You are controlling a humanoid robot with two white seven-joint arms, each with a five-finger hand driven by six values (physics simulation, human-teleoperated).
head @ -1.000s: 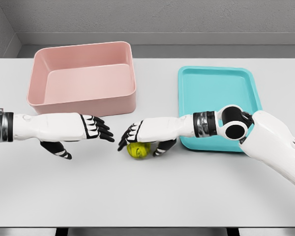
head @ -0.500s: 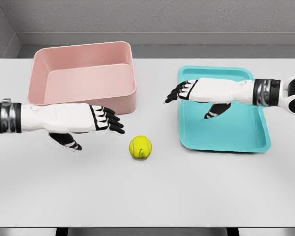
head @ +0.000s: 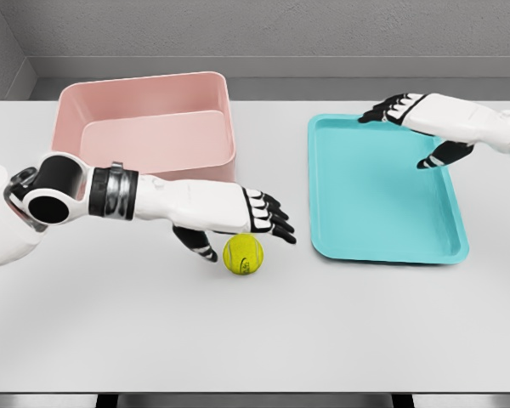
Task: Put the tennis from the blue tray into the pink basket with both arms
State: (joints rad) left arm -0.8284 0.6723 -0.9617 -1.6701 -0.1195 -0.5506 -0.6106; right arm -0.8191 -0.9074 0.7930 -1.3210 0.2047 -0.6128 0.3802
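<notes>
Presently we find the ball (head: 242, 254) on the table (head: 255, 331), between basket (head: 144, 136) and tray (head: 382, 191), outside both. Our left hand (head: 234, 217) hovers over it with fingers spread, thumb beside the ball, grasping nothing. Our right hand (head: 421, 119) hangs above the tray's far right corner, fingers released.

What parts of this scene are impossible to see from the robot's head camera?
- Pink basket: its near inner wall, hidden by its own rim.
- Left hand: whether it touches the tennis ball beneath it cannot be told.
- Right hand: its arm, cut by the right edge.
</notes>
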